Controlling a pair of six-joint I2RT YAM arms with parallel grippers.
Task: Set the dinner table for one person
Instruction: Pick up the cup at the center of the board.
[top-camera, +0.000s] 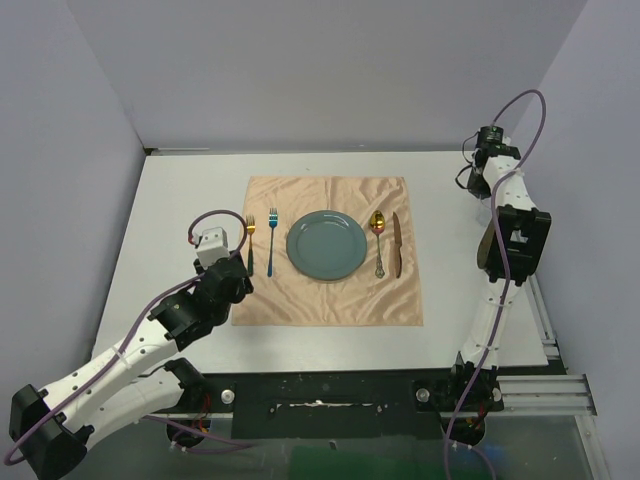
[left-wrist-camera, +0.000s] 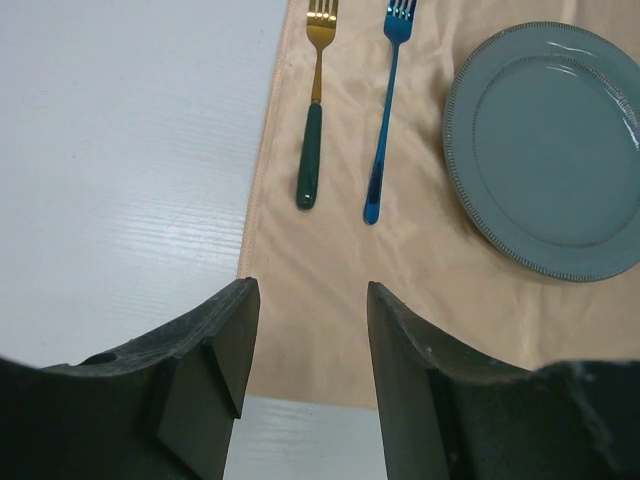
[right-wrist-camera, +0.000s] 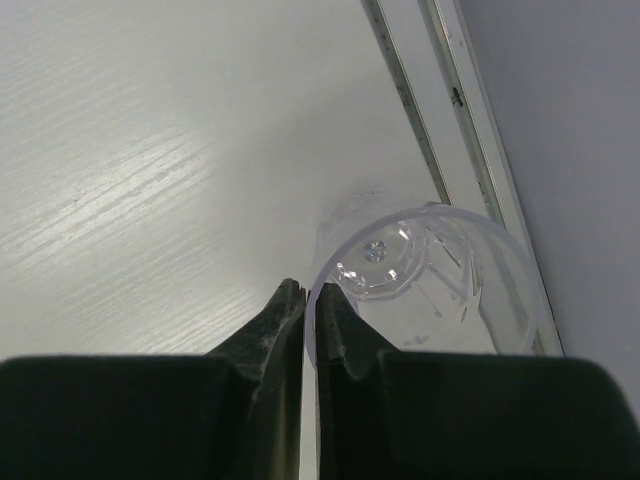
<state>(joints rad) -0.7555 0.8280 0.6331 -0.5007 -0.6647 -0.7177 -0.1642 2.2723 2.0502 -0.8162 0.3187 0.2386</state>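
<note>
On the white dinner table lies a peach cloth with a grey-green plate in its middle. Left of the plate are a gold fork with a green handle and a blue fork. To the plate's right are a gold-bowled spoon and a brown knife. My left gripper is open and holds nothing, hovering over the cloth's near left corner. At the table's far right, my right gripper is shut on the rim of a clear glass that stands on the table.
An aluminium rail runs along the table's right edge, just beyond the glass. Grey walls close in the back and both sides. Bare white tabletop lies left of the glass.
</note>
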